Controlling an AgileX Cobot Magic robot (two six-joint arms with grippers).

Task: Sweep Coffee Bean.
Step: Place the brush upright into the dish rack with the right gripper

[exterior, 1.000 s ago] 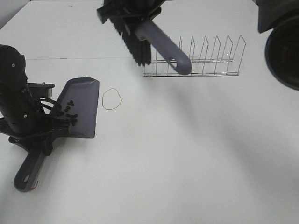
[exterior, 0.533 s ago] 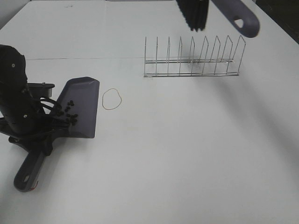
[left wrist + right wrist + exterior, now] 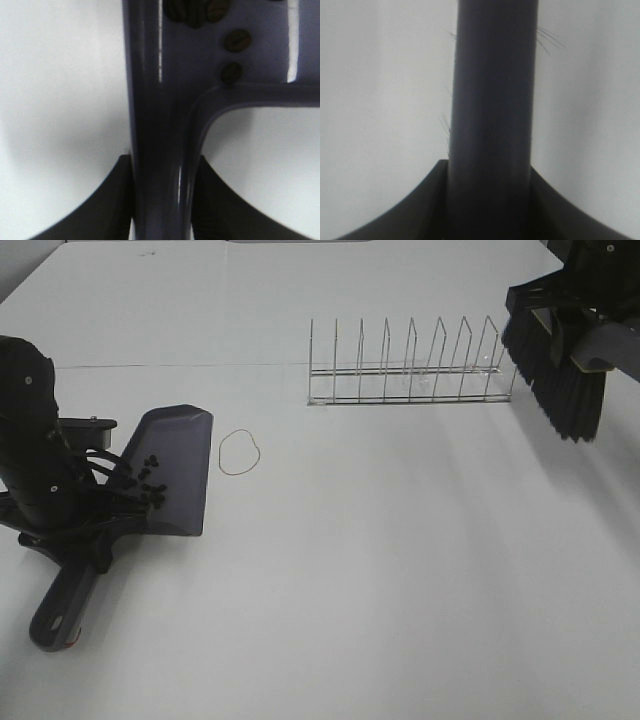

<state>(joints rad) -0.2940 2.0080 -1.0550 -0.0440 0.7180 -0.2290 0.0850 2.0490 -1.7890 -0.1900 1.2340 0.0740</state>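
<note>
The grey-purple dustpan lies on the white table at the left, with the coffee bean cluster resting on its blade near the handle end. My left gripper is shut on the dustpan's handle, and a few beans show just past it in the left wrist view. A dark brush hangs above the table at the far right, bristles down, beside the end of the rack. My right gripper is shut on the brush's handle.
A wire rack with several upright dividers stands at the back, right of centre. A thin rubber band loop lies just right of the dustpan's blade.
The brush has swung from above the rack's left end across to the far right and come down beside the rack's right end. The left arm, dustpan and beans have stayed put.
</note>
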